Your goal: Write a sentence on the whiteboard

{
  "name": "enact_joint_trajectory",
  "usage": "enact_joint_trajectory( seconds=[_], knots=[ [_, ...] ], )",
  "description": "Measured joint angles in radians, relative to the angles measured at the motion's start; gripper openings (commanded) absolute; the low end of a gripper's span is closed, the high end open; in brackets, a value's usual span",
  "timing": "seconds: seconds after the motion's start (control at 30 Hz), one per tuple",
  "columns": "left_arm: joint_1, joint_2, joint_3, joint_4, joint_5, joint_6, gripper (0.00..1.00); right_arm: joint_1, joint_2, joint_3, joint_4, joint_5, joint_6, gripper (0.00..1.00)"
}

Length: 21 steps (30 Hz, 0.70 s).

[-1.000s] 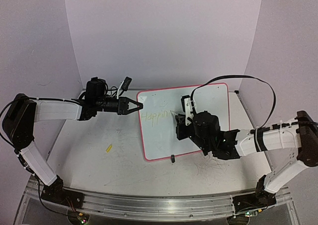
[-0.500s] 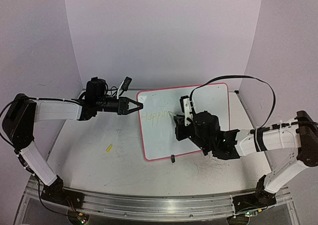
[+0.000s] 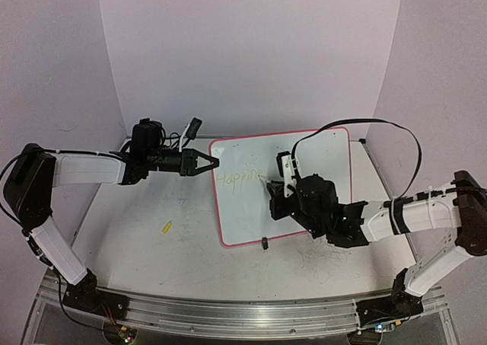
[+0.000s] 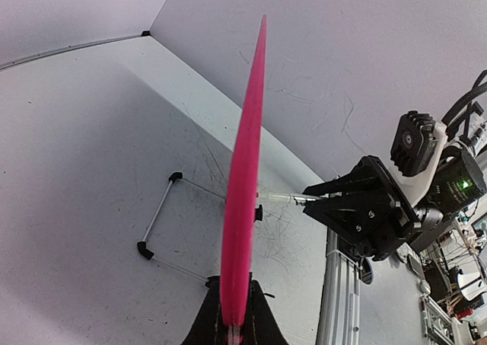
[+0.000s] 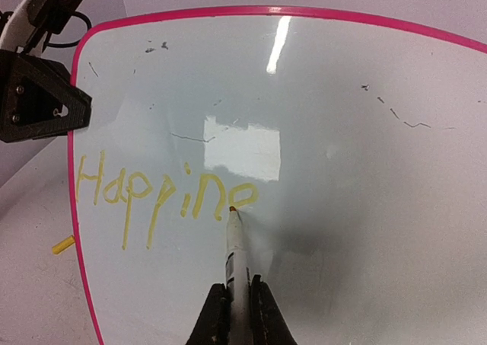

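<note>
Setting: plain matte white walls [image 3: 251, 55]; flat white tabletop [image 3: 137, 238], scuffed with fine grey scratches.

1. Small yellow piece [image 3: 167, 227], oblong, lying loose on the tabletop at left.
2. Left gripper [image 3: 213, 163], black, pointed fingers pressed onto the left rim of the whiteboard.
3. Whiteboard [image 3: 243, 215], glossy white rectangle, rounded corners, thin pink rim, centre of table; thin wire foot [image 4: 156, 227] with black tips behind it.
4. Sentence [image 5: 163, 193], pale yellow handwriting near the board's left edge, reading "Happine".
5. Marker [image 5: 234, 242], slim white barrel, tip touching the board at the last letter.
6. Right gripper [image 5: 237, 307], black, fingers pinching the marker.
</note>
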Motion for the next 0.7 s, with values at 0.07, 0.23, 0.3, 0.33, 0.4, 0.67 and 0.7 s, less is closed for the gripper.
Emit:
enact_joint_trajectory(
  seconds=[0.07,0.23,0.3,0.33,0.4,0.67,0.7],
  knots=[
    [0.0,0.0,0.0,0.0,0.0,0.0,0.0,0.0,-0.005,-0.005,-0.003,0.003,0.0,0.0],
    [0.0,0.0,0.0,0.0,0.001,0.0,0.0,0.0,-0.029,-0.014,-0.027,0.02,0.0,0.0],
    [0.0,0.0,0.0,0.001,0.002,0.001,0.0,-0.002,-0.047,-0.02,-0.034,0.026,-0.002,0.0],
    [0.0,0.0,0.0,0.001,0.002,0.001,0.0,-0.004,-0.06,-0.026,-0.033,0.023,-0.003,0.0],
    [0.0,0.0,0.0,0.001,0.002,0.001,0.0,-0.01,-0.085,-0.04,-0.017,0.008,-0.005,0.0],
    [0.0,0.0,0.0,0.001,0.002,0.001,0.0,-0.051,-0.097,-0.043,0.044,-0.034,-0.008,0.0],
    [0.0,0.0,0.0,0.001,0.003,0.001,0.0,-0.052,-0.096,-0.043,0.049,-0.034,-0.009,0.0]
  ],
)
